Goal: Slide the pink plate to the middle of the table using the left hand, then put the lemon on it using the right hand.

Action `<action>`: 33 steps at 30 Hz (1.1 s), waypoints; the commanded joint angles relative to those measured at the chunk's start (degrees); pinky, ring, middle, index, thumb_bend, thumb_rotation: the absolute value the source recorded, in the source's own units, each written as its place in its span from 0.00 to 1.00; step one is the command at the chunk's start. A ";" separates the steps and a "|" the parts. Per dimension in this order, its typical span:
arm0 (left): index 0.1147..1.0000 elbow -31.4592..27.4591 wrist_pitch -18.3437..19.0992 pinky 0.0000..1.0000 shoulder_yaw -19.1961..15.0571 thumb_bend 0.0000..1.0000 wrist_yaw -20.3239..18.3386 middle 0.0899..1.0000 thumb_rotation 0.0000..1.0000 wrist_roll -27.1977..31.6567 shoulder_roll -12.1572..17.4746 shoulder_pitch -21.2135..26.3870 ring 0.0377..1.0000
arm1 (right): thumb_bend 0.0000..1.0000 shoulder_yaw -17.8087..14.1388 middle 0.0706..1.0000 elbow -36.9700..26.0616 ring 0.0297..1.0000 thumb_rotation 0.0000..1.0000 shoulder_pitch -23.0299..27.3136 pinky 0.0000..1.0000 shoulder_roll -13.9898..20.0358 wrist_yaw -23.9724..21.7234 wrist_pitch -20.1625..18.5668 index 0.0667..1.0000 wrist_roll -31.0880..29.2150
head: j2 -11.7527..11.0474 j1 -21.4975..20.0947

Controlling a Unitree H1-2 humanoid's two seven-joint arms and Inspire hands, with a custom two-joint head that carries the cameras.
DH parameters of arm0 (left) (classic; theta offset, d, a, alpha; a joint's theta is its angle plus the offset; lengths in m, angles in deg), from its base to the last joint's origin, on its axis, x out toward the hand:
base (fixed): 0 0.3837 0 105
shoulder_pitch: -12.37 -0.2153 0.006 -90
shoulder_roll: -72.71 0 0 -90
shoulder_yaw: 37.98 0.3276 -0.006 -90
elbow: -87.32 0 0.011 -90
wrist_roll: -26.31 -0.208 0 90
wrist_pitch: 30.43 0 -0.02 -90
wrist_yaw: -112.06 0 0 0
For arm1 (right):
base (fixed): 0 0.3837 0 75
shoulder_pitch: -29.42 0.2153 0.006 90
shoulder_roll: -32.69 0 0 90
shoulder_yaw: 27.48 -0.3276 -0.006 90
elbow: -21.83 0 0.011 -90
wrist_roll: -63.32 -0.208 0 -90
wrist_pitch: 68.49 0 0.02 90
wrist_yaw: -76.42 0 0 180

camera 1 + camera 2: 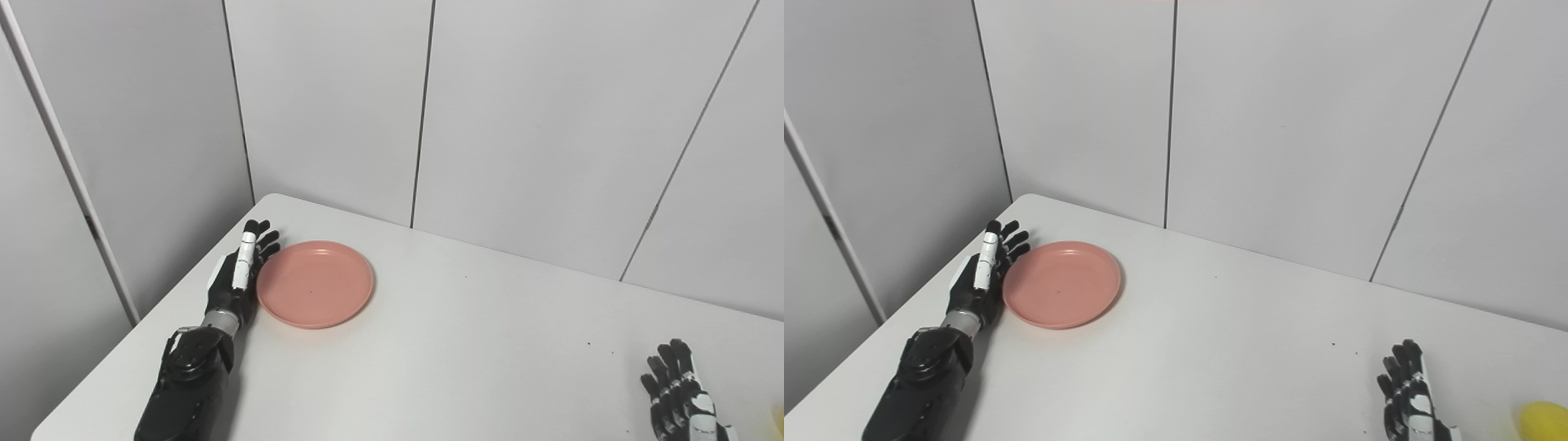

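Both views show the first step. In the left eye view, the left robot hand [240,275] lies open, fingers against the pink plate [315,283] near the bench [459,343] corner; push flat and steadily. In the right eye view, the right robot hand [1412,395] waits open beside the lemon [1543,419].

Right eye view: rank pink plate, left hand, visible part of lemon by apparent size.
1. Round pink plate
2. Black-and-white left hand, open beside the plate
3. Yellow lemon, cropped by the frame edge and nearer the camera, so its true rank is unsure.
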 commanded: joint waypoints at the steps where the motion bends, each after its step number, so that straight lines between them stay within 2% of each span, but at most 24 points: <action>1: 0.91 -1.12 -0.05 0.93 2.40 0.75 -3.35 0.92 1.00 -0.32 -0.78 2.19 0.92 | 0.69 -0.35 1.00 -2.67 1.00 1.00 1.16 1.00 -0.08 0.64 -0.96 1.00 -0.12 | 0.26 -0.12; 9: 0.92 -2.79 1.77 0.95 6.05 0.75 -3.44 0.93 1.00 -0.95 -2.08 2.55 0.93 | 0.70 -0.19 1.00 -3.42 1.00 1.00 1.21 1.00 -0.12 1.31 -1.64 1.00 -0.02 | 0.52 -0.29; 27: 0.92 -1.81 0.25 0.95 11.48 0.74 -5.11 0.93 1.00 -2.85 -6.94 3.75 0.93 | 0.69 0.04 1.00 -3.70 1.00 1.00 1.08 1.00 -0.42 1.85 -1.94 1.00 0.03 | 0.93 -0.89; 33: 0.92 -1.60 -0.16 0.94 13.07 0.75 -5.42 0.93 1.00 -3.99 -7.96 3.86 0.93 | 0.67 0.17 1.00 -4.16 1.00 1.00 0.98 1.00 -0.81 2.10 -2.28 1.00 -0.04 | 2.29 -3.69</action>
